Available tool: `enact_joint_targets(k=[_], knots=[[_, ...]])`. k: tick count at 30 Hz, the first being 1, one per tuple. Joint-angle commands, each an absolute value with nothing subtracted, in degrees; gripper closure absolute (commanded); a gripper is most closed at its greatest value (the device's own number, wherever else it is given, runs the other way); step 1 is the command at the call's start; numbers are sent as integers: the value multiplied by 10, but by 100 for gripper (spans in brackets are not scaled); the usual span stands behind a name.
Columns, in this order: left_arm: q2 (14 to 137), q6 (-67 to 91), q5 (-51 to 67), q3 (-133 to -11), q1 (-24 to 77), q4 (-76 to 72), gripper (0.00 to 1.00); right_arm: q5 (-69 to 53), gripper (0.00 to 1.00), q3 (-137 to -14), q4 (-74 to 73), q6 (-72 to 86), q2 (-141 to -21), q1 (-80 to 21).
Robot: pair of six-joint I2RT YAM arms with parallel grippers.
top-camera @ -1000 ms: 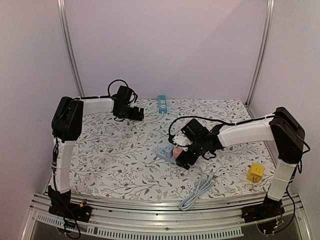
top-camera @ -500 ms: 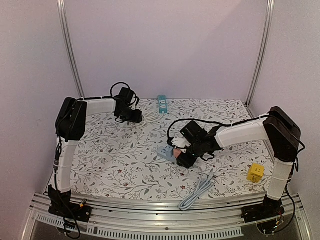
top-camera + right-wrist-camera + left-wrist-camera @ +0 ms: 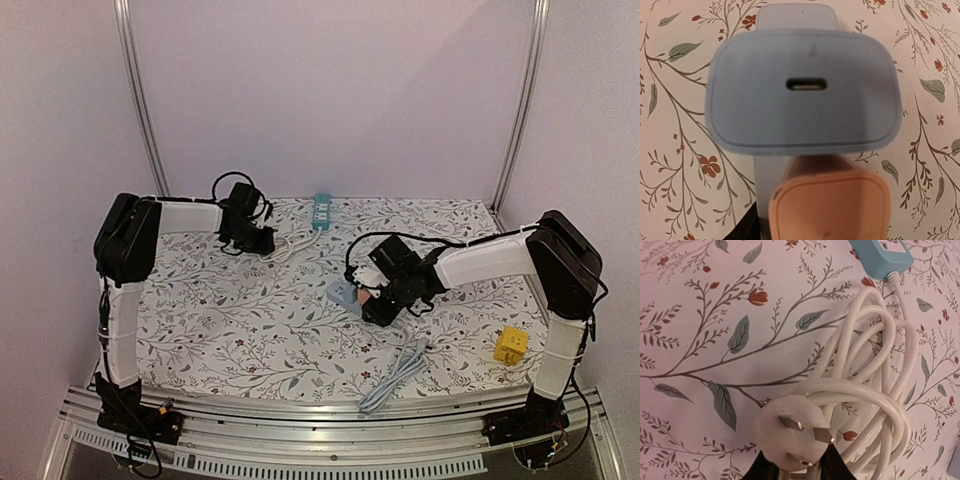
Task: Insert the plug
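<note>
Clenching the white plug (image 3: 792, 437) is the left claw (image 3: 797, 467); the right claw (image 3: 370, 297) grasps something, but what it is, I cannot tell.

White 3-pin plug (image 3: 792, 432), prongs facing cam, w/ coiled cord (image 3: 875, 390) running to teal pwr strip (image 3: 880, 255) nearby.

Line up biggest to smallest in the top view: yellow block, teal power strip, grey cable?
1. grey cable, clearly largest.
2. yellow block and teal power strip look alike; the strip lies farther from the camera, so no ranking.
</note>
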State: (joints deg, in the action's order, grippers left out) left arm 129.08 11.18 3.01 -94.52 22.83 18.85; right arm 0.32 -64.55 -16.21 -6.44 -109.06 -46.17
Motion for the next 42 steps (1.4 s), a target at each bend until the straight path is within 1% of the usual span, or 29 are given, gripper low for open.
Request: enact_joint_targets(k=[1,10,20,24,30,36,39,41,42], knots=[[1203,125,33,-856,240,151,91,42,57,-654,-139,-47,-1094,-411],[1065,188,40,-649,263,55,91,52,56,-695,-121,-17,-1126,-311],[910,223,-15,-497,337,69,90,89,55,-752,-127,50,-1163,-224],[856,244,-16,-444,369,78,90,112,53,-777,-135,62,-1179,-194],[804,281,-32,-363,432,89,89,113,48,-799,-137,67,-1192,-174],[768,299,-45,-340,515,134,88,111,42,-806,-148,69,-1192,-173],[733,301,-41,-334,545,163,86,110,36,-802,-155,74,-1183,-173],[714,299,-35,-329,553,174,83,112,30,-798,-161,77,-1176,-173],[707,297,-34,-326,554,175,80,113,27,-795,-162,79,-1169,-173]])
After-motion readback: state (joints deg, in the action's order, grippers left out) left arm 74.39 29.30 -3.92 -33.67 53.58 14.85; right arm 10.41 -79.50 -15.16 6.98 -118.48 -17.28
